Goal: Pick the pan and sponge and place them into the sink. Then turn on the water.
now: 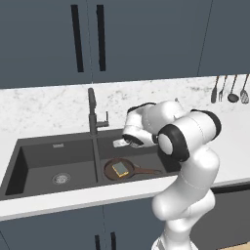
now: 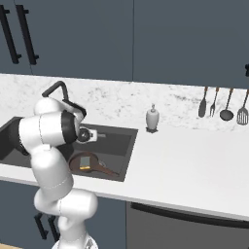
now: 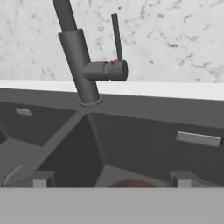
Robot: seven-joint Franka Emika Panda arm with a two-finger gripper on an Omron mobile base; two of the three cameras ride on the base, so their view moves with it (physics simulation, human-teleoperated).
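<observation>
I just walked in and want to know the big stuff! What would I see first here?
First, the big white robot arm bending over the wide dark grey double-basin sink, its open gripper pointing at the tall slim dark faucet. Next, in the right basin, the small round reddish-brown frying pan with the little yellow sponge lying in it. No water is running.

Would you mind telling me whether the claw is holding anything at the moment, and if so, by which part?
Nothing is held. The claw stands open above the sink, facing the faucet; the pan and sponge lie in the basin.
</observation>
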